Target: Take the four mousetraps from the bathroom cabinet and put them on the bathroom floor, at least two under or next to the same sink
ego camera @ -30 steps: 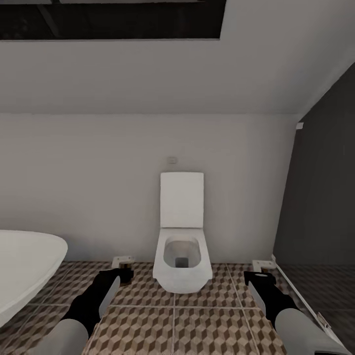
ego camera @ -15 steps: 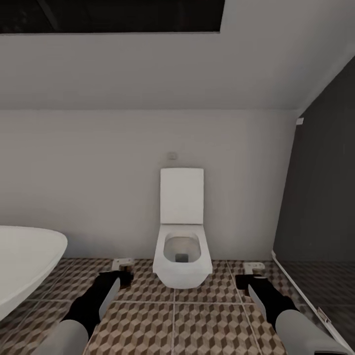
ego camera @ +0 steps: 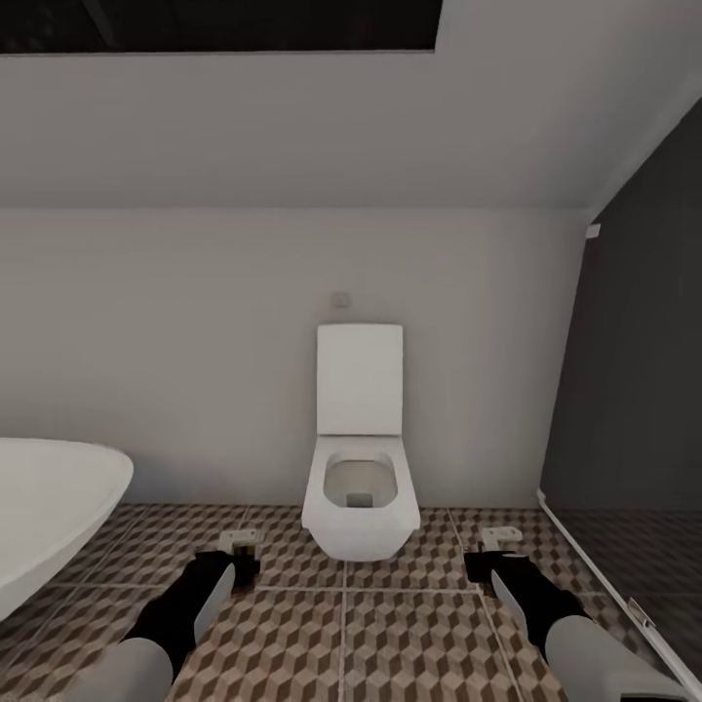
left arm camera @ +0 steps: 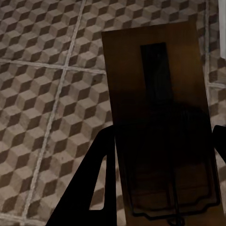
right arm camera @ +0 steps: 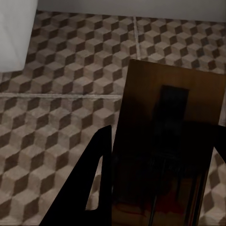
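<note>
1. Ahead of me, against the pale back wall, a white toilet point(ego camera: 360, 468) stands on the bathroom floor point(ego camera: 419, 643), its lid raised.
2. Off to my left I see the rounded rim of the white sink point(ego camera: 49, 507); to my right a dark wall panel point(ego camera: 634, 390) runs down to the tiles.
3. Low in the head view my left gripper point(ego camera: 237, 556) reaches forward over the cube-patterned tiles, a pale flat piece showing at its tip.
4. My left wrist view shows a mousetrap point(left arm camera: 160, 117) pinched between the two dark fingers point(left arm camera: 96, 183), a brown board with thin wire at one end, held above the tiles.
5. My right gripper point(ego camera: 497, 551) sits level with the left, on the other side of the toilet.
6. My right wrist view shows a second mousetrap point(right arm camera: 165, 146) clamped between that gripper's fingers point(right arm camera: 94, 183), over the same floor, with a corner of the toilet base point(right arm camera: 16, 33) nearby.
</note>
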You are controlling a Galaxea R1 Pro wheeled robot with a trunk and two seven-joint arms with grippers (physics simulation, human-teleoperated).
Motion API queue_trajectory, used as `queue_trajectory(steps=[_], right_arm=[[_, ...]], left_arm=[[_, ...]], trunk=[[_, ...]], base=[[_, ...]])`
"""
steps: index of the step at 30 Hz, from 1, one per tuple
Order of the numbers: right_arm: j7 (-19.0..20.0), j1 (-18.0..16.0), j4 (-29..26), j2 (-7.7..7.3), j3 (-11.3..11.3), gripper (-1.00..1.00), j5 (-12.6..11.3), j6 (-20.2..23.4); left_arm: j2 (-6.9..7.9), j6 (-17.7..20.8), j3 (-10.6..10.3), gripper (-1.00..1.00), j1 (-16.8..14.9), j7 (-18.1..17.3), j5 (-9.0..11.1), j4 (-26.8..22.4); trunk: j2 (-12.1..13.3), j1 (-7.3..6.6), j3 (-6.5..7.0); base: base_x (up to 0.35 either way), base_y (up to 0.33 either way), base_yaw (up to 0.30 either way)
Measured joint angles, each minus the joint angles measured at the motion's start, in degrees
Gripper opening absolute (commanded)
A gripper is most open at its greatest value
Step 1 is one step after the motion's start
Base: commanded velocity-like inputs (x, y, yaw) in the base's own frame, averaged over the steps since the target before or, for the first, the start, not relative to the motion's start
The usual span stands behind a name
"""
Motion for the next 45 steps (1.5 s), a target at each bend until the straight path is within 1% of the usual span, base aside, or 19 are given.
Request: queue_trajectory(steps=[6, 19, 29, 34, 37, 40, 42, 45], right_arm=[[0.1, 0.0, 0.9, -0.06, 0.0, -1.0, 0.2, -0.1], [0.1, 0.0, 1.1, -0.06, 0.0, -1.0, 0.3, -0.1], [0.2, 0.0, 0.4, 0.2, 0.1, -1.0, 0.4, -0.4], [-0.4, 0.0, 0.4, 0.25, 0.1, -1.0, 0.4, -0.6], [-0.8, 0.0, 0.4, 0.3, 0.0, -1.0, 0.4, -1.3], [-1.0, 0.0, 0.4, 0.32, 0.0, -1.0, 0.3, -2.1], [-1.1, 0.0, 0.4, 0.32, 0.0, -1.0, 0.3, -2.4], [-1.2, 0.0, 0.4, 0.32, 0.0, -1.0, 0.3, -2.5]], left_arm=[[-0.14, -0.1, 0.0, -1.0, 0.0, 0.0, 0.0, 0.0], [-0.25, -0.2, -0.1, -1.0, 0.0, 0.0, 0.0, -0.4], [-0.18, -0.2, -0.1, -1.0, 0.0, 0.1, 0.0, -0.1], [-0.24, -1.2, 0.0, -1.0, 0.0, 0.1, -0.2, 0.2], [-0.31, -2.5, 0.0, -1.0, 0.0, 0.2, -0.2, 0.1], [-0.32, -4.6, -0.1, -1.0, 0.0, 0.2, -0.2, -0.7], [-0.2, -6.2, -0.1, -1.0, 0.0, 0.2, -0.2, -1.2], [-0.24, -7.5, -0.1, -1.0, 0.0, 0.5, -0.2, -1.8]], trunk=[[-2.4, 1.32, -1.08], [-7.5, 4.1, -3.43], [-7.6, 4.36, -5.64], [-7.7, 4.49, -6.75], [-7.7, 4.57, -7.42], [-7.8, 4.65, -8.08], [-7.8, 4.64, -8.09], [-7.8, 4.64, -8.09]], base=[[0.0, 0.0, 0.0], [0.0, 0.0, 0.0], [0.0, 0.0, 0.0], [0.0, 0.0, 0.0], [0.0, 0.0, 0.0], [0.0, 0.0, 0.0], [0.0, 0.0, 0.0], [0.0, 0.0, 0.0]])
